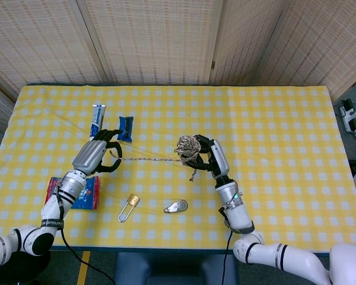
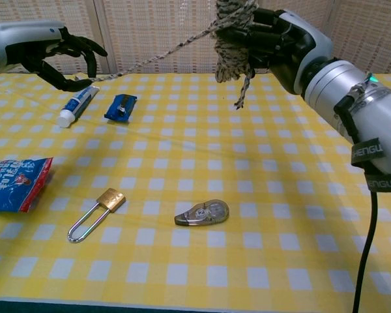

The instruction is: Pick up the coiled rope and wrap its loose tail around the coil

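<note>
My right hand (image 1: 206, 155) (image 2: 274, 40) holds the coiled rope (image 1: 188, 146) (image 2: 231, 36) up above the table's middle, fingers wrapped round the bundle. A short end (image 2: 243, 91) dangles below the coil. The loose tail (image 1: 149, 159) (image 2: 158, 57) runs taut to the left, where my left hand (image 1: 98, 157) (image 2: 55, 55) pinches its far end between curled fingers, well above the cloth.
On the yellow checked tablecloth (image 1: 273, 148) lie a toothpaste tube (image 1: 98, 122) (image 2: 76, 105), a blue packet (image 1: 126, 127) (image 2: 120, 107), a snack bag (image 1: 77, 193) (image 2: 13, 184), a brass padlock (image 1: 129, 206) (image 2: 96, 212) and a tape dispenser (image 1: 176, 206) (image 2: 203, 212).
</note>
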